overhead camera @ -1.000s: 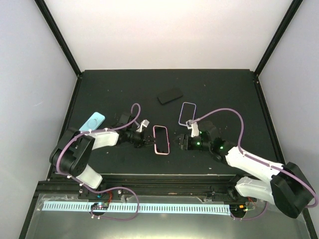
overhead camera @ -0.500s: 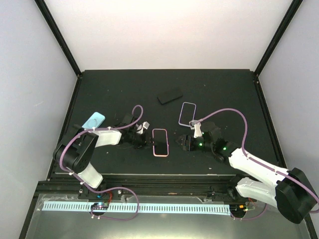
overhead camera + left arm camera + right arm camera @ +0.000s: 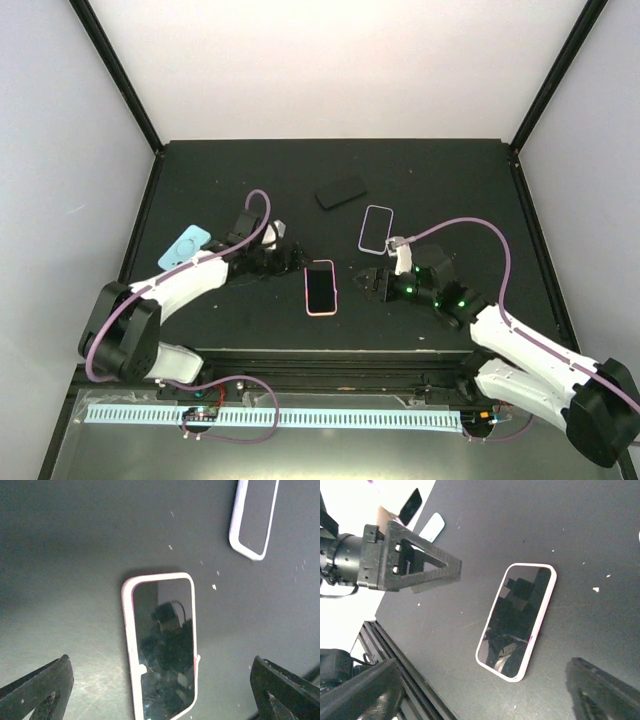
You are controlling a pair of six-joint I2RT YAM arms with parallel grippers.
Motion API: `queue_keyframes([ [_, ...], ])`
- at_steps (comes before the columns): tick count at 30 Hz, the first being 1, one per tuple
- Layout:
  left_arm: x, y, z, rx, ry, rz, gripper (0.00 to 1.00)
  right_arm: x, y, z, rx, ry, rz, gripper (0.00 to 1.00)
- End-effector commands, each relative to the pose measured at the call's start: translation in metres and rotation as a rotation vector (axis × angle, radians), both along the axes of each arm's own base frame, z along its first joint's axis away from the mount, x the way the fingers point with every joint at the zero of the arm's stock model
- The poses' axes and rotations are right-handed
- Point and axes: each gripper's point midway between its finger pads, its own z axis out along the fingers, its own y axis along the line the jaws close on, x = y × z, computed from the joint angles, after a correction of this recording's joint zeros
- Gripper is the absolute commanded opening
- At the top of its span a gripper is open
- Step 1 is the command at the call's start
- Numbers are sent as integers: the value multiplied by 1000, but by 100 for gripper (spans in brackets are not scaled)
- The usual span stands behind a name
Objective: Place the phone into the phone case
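the phone lies flat on the matte black table between the two tools, screen up inside a pink case with rounded corners. the left tool and right tool both gape wide, holding nothing. the glass looks slick and stiff, the rim rubbery; best gripped across the long edges, not the screen.

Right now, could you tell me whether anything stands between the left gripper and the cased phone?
Nothing visible does; the left gripper, jaws open, hangs beside the cased phone with only bare table between them.
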Motion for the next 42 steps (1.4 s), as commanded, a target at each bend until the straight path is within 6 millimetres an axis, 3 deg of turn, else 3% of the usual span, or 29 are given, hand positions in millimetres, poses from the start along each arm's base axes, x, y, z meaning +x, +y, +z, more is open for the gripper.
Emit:
queue_keyframes([
  [1,21,50,16,171,-40,159,99,6,-5,22,11,-62,-31,100],
  [7,54,102,26,252,-49,270,99,2,-10,32,13,-88,-36,100],
  [11,84,159,28,362,-56,408,99,5,-12,35,23,-100,-56,100],
  [18,112,258,11,435,3,622,99,4,-2,34,35,-84,-6,100],
  [23,119,311,-5,304,55,792,99,5,-3,31,29,-84,-13,100],
  [33,142,364,-37,344,150,856,99,3,-8,34,21,-100,-24,100],
  [36,143,368,-55,351,210,820,99,3,-11,34,25,-108,-37,100],
  [42,137,371,-70,362,283,793,99,2,-11,34,31,-102,-39,100],
])
